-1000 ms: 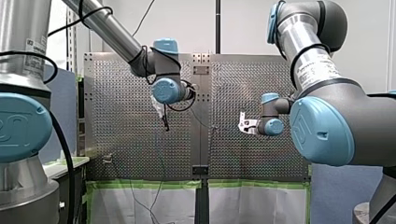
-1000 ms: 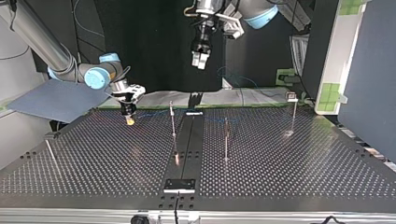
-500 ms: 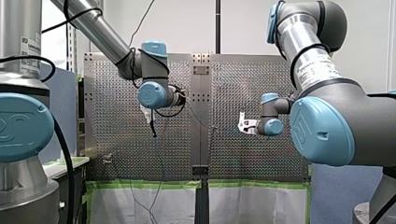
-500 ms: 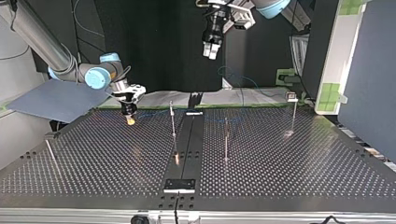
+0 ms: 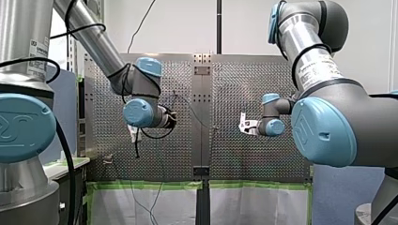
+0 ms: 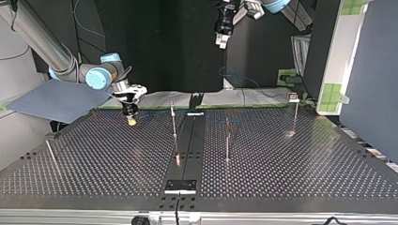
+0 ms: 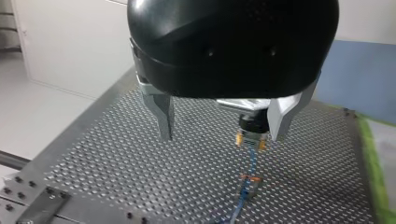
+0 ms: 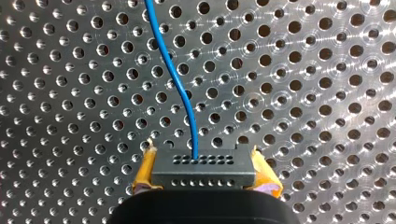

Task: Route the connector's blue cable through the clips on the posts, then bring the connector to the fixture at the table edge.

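In the right wrist view my right gripper (image 8: 203, 173) is shut on the black connector (image 8: 203, 165), a yellow pad on each side of it. The blue cable (image 8: 180, 84) leaves the connector's face and curves away over the perforated plate. In the top view this gripper (image 6: 130, 118) hangs low over the table's far left part. The left wrist view shows my left gripper (image 7: 222, 135) open and empty, high above the table, with my right gripper (image 7: 251, 133) and the cable (image 7: 251, 163) beyond it. In the top view my left gripper (image 6: 222, 40) is high at the back.
Thin posts stand on the table in the top view: one left of the centre strip (image 6: 173, 119), one right of it (image 6: 227, 140), one at the far right (image 6: 294, 115) and one at the left edge (image 6: 50, 152). A fixture plate (image 6: 180, 186) sits at the near edge.
My left arm has swung toward the front view's left and lower there; in the top view its gripper has moved up and right. My right arm and the connector have stayed still.
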